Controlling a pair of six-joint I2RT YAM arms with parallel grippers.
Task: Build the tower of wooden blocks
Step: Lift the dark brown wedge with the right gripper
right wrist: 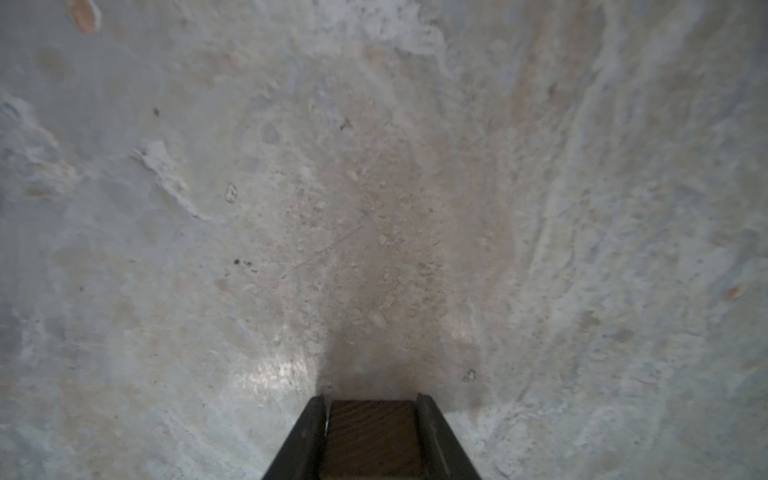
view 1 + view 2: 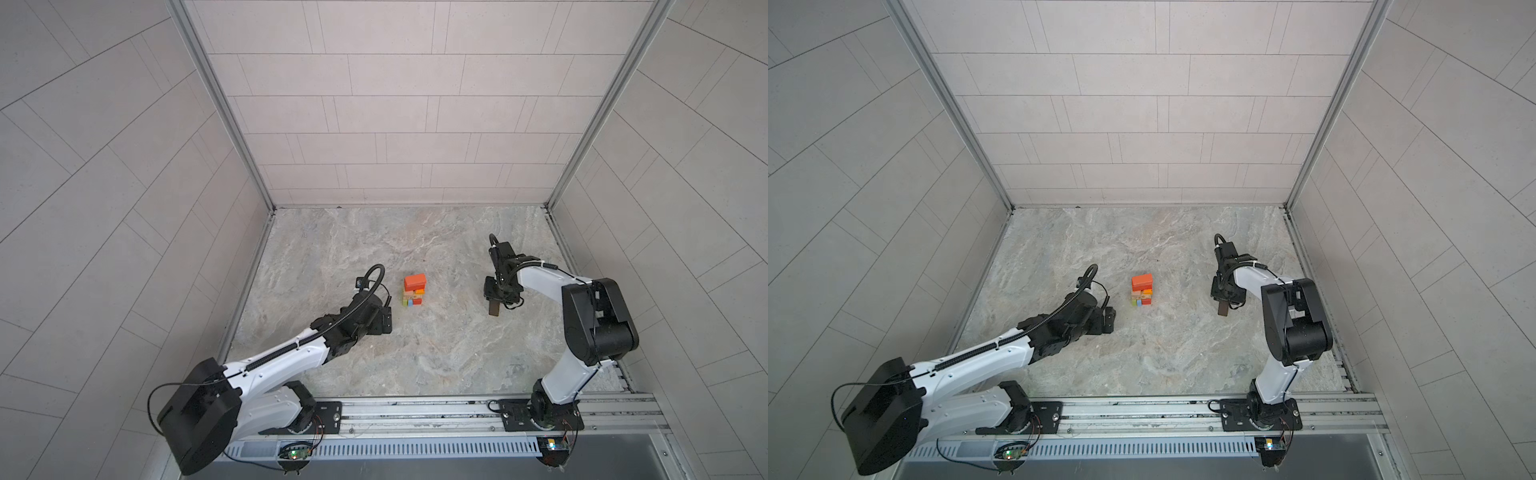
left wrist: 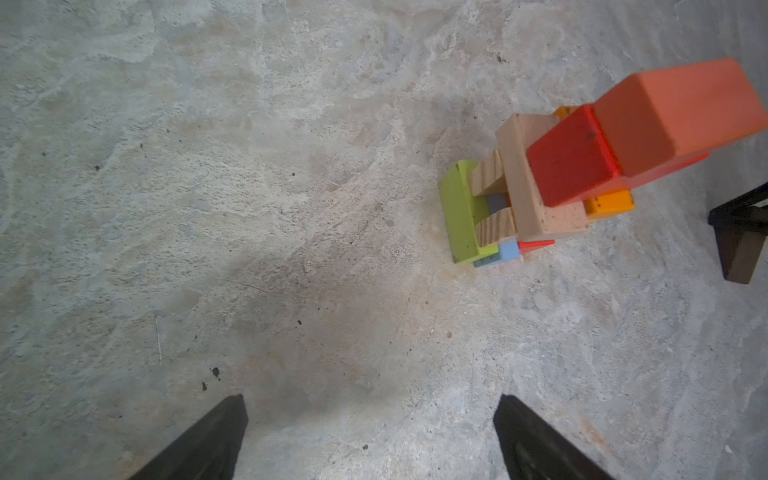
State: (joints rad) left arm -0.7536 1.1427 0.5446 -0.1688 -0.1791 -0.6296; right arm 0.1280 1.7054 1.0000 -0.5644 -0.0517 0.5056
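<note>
The tower [image 2: 414,289] [image 2: 1142,289] stands mid-table. In the left wrist view its lime green block [image 3: 461,212] lies lowest beside a light blue and a red one. Tan blocks [image 3: 536,195] cross above them, and a red [image 3: 571,166] and an orange block [image 3: 681,112] lie on top. My left gripper [image 2: 387,320] [image 2: 1109,320] [image 3: 370,405] hovers open and empty to the tower's left. To the tower's right, my right gripper [image 2: 495,302] [image 2: 1224,302] [image 1: 371,401] is shut on a dark brown block [image 2: 494,309] [image 2: 1223,310] [image 1: 372,436] [image 3: 742,253], both fingers against its sides. I cannot tell whether it touches the table.
Grey tiled walls close in the marbled table [image 2: 415,357] on three sides. A metal rail [image 2: 415,409] carrying both arm bases runs along the front edge. Bare table lies between the tower and each gripper.
</note>
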